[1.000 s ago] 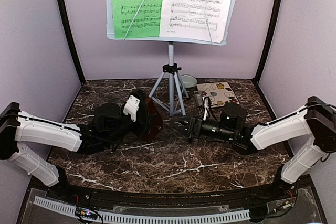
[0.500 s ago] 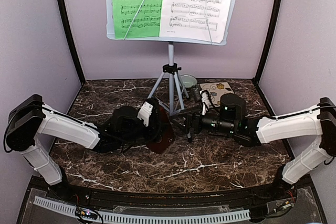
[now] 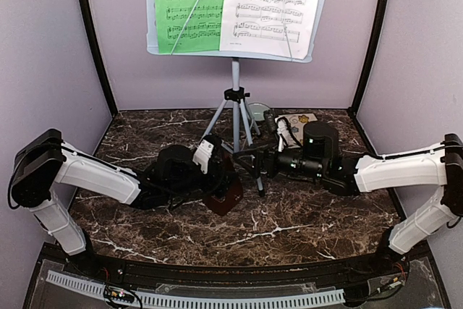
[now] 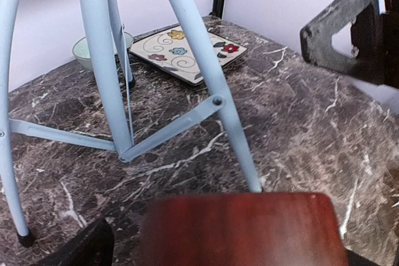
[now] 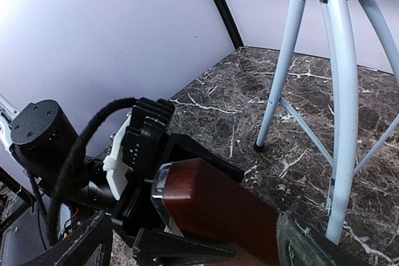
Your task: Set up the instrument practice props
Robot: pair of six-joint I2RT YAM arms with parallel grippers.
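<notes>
The white music-stand desk stands at the back on pale tripod legs, holding a green sheet and a white sheet. My left gripper is open around the dark red-brown metronome, tilted just in front of the tripod's near foot. In the left wrist view the metronome fills the bottom edge. My right gripper is open, facing the metronome; its fingers stand wide apart on either side of it, with contact unclear.
A flower-patterned tile and a pale-green bowl lie behind the tripod at the back right. The tripod legs stand close to both grippers. Purple walls close in the dark marble table.
My left gripper has carried the metronome rightward to the tripod's near foot. My right gripper has moved slightly back, now facing the metronome closely.
</notes>
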